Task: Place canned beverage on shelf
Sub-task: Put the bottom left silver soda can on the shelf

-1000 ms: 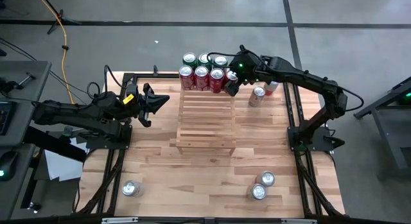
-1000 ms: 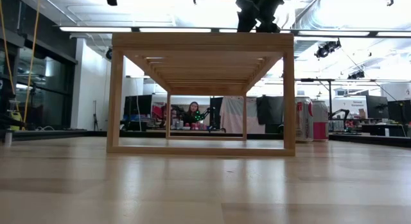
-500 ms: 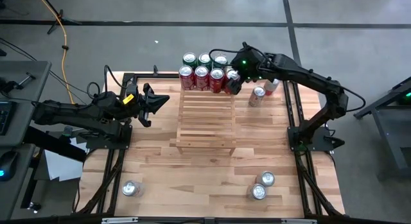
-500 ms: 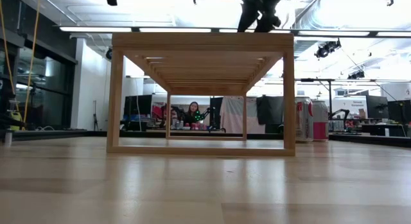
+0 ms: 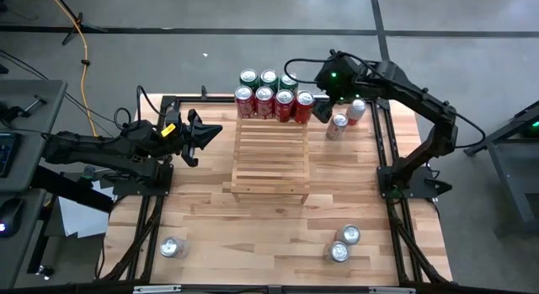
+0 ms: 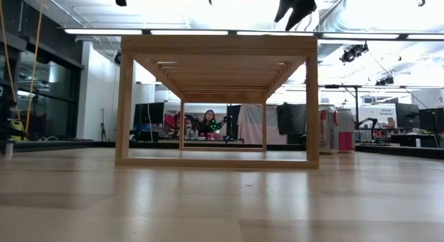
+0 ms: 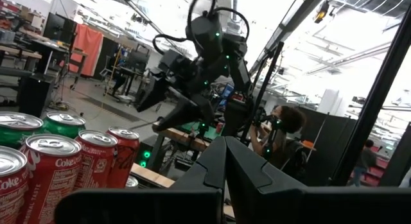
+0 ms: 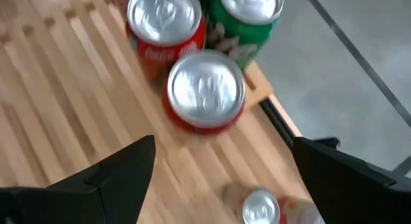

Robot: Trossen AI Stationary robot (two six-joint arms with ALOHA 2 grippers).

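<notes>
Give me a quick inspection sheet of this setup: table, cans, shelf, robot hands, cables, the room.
Surface: wooden table, light planks.
Shelf: slatted rack mid-table; cans stand in rows at its far end, red and green.
Clutter: two cans right of the shelf, three cans near the front edge.
Grippers: right gripper above the shelf's far right corner, fingers open, empty; left gripper waits left of the shelf, closed.
Cables: yellow cable on the floor.
Surroundings: person seated far behind.

We see two matte black, jointed arms. The right hand (image 5: 324,109) has tapered black fingers, a green light glowing on its wrist and black cable looped above. The left hand (image 5: 198,136) carries a yellow label behind its fingers.
</notes>
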